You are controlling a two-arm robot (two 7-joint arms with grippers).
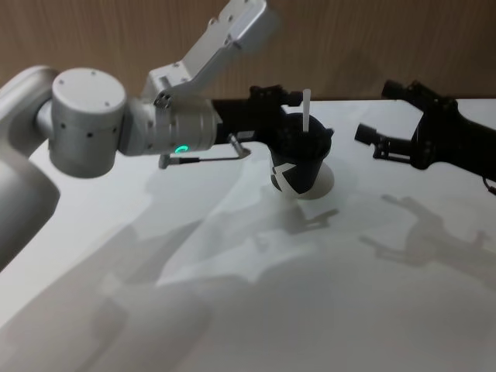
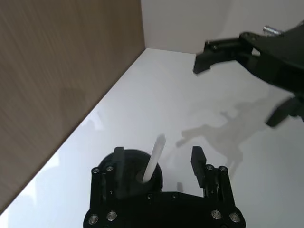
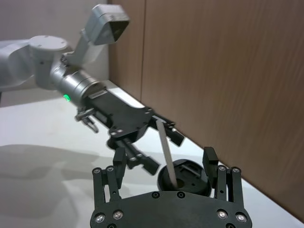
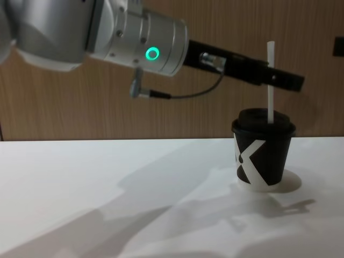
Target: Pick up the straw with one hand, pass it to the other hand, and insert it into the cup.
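Straw [image 4: 270, 80], a thin straight white plastic tube, stands through the black domed lid of the X-patterned black paper cup [image 4: 262, 161] near the desk's [image 1: 310, 310] far edge. Left tool [image 2: 156, 164] hovers spread around it; lift straight up. Right tool [image 1: 370, 142] waits spread.

The left arm's long black gripper [image 1: 298, 116] follows a fat silver cylindrical wrist [image 4: 137, 35] with a glowing green ring [image 4: 153, 54]; a thin black cable [image 4: 183, 95] loops beneath from a metal plug; pale grey rounded joints behind; the right arm's blocky all-black gripper [image 1: 370, 141] shows short fingers and silver screws [image 3: 222, 214].
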